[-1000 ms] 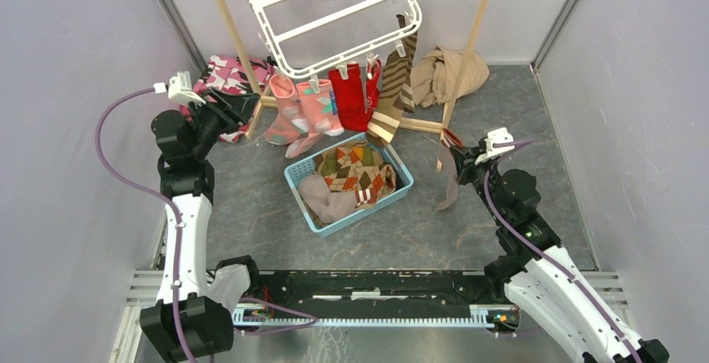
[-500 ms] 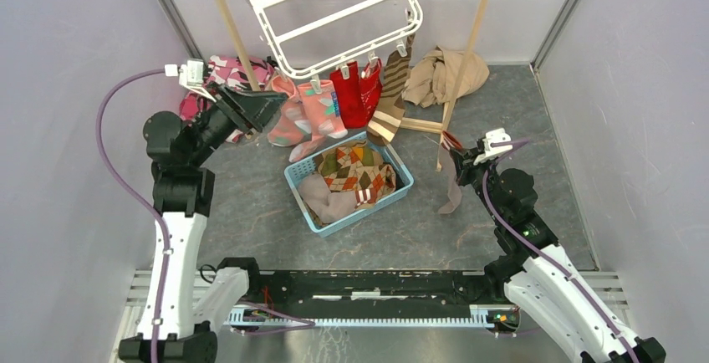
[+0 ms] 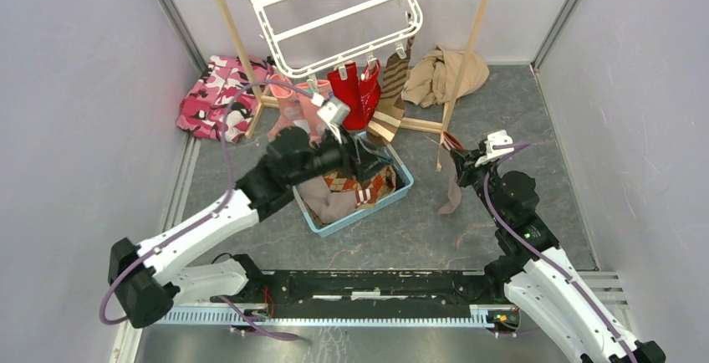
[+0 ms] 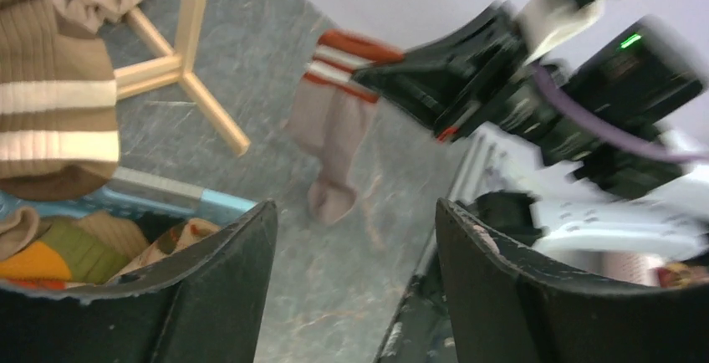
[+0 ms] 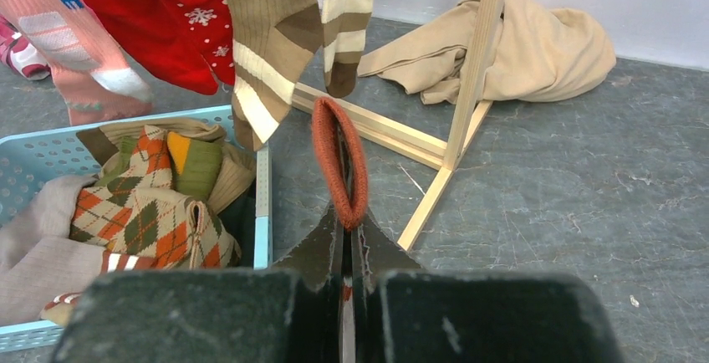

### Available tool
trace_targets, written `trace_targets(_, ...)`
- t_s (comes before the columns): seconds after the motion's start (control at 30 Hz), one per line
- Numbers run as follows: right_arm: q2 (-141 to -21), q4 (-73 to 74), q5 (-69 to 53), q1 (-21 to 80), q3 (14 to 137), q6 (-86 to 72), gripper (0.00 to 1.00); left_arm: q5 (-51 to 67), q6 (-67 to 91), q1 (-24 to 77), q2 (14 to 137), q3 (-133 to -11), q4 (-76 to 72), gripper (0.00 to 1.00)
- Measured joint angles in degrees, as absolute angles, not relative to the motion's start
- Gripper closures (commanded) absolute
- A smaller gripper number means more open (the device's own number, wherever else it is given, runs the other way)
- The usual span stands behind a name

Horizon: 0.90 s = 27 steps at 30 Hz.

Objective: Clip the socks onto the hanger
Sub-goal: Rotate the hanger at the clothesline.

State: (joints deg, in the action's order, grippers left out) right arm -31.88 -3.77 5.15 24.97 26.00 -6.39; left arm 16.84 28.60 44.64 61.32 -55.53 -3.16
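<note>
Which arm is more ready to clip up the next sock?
Right, I think. The right fingers are shut on the cuff of a taupe sock. The left fingers are open and empty above the basket, so that arm would need to grab one first.

The left arm [image 3: 209,225] has swung from the upper left, beside the pink camouflage garment [image 3: 213,95], to the centre, its fingers [image 4: 226,288] now spread wider above the basket [image 3: 404,189].

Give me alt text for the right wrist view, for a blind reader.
The right gripper is shut on a sock by its orange cuff. Left, a basket holds an argyle sock; a red sock and a striped sock hang above.
</note>
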Motion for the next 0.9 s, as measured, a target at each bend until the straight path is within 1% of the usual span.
trace_targets(0.03, -31.75, -3.77, 5.17, 24.95, 25.93, -6.39, 1.0, 15.0, 26.7, 46.33, 62.41, -52.73, -6.44, 0.2)
trace_targets(0.17, -31.42, -3.73, 5.19, 24.69, 25.63, -6.37, 1.0, 8.93, 20.56, 47.57, 68.05, -45.74, -18.28, 0.18)
trace_targets(0.23, -31.38, -3.7, 5.19, 24.6, 25.56, -6.37, 1.0, 6.2, 17.5, 47.51, 72.27, -44.95, -23.68, 0.15)
trace_targets(0.37, -30.79, -3.33, 5.17, 24.56, 25.5, -6.26, 1.0, 1.08, 11.07, 47.13, 80.93, -45.82, -33.61, 0.16)
trace_targets(0.57, -30.04, -2.85, 5.17, 24.25, 25.34, -6.17, 1.0, -1.93, 7.81, 43.31, 91.53, -51.51, -40.62, 0.19)
trace_targets(0.8, -30.04, -2.94, 5.1, 23.92, 24.6, -6.15, 1.0, -2.94, 7.75, 38.24, 97.17, -56.29, -44.51, 0.21)
trace_targets(0.87, -30.13, -2.9, 5.1, 23.83, 24.47, -6.15, 1.0, -2.42, 7.75, 37.74, 98.13, -57.49, -45.1, 0.26)
trace_targets(0.9, -30.28, -2.92, 5.1, 23.81, 24.45, -6.15, 1.0, -1.78, 7.75, 37.6, 98.54, -57.93, -45.67, 0.31)
